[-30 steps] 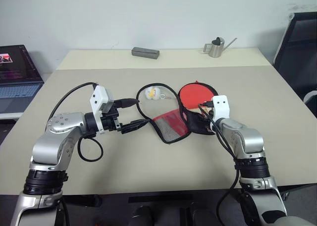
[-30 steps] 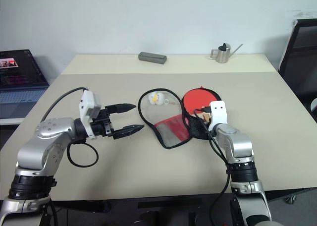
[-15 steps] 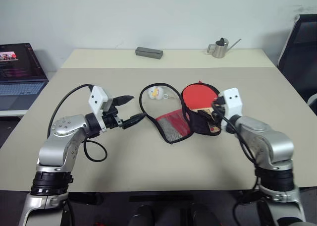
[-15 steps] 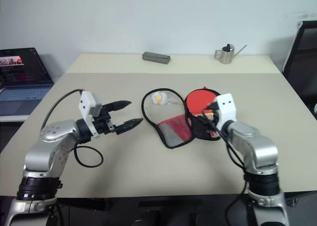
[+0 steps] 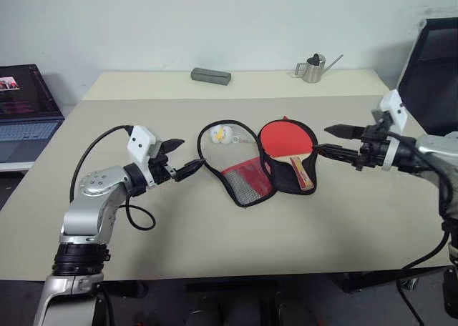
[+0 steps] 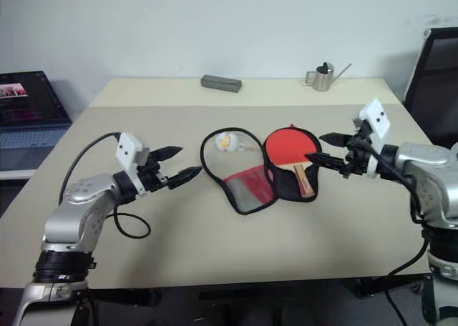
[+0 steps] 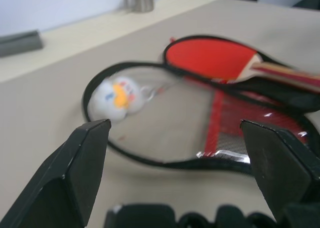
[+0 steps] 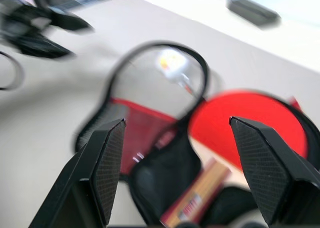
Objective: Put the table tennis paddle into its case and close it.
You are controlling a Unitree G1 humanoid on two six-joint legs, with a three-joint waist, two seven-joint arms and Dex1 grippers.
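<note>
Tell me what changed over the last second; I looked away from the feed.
The right gripper left the paddle in the open case, then lifted up and out to the right, empty with fingers apart. The left gripper drew back slightly from the case's rim, open. Paddle, case and charm stayed put.

The laptop (image 5: 25, 104) is cut off at the frame's edge, as is the chair (image 5: 429, 61) beyond my right gripper (image 5: 330, 141). Beside the paddle (image 8: 250, 125), the charm (image 8: 172, 63) blurs, perhaps a ball.

The beige table (image 5: 215, 233) carries the open case (image 5: 247, 186), a grey bar (image 5: 210, 76), perhaps a remote, and a metal can (image 5: 311, 69).
</note>
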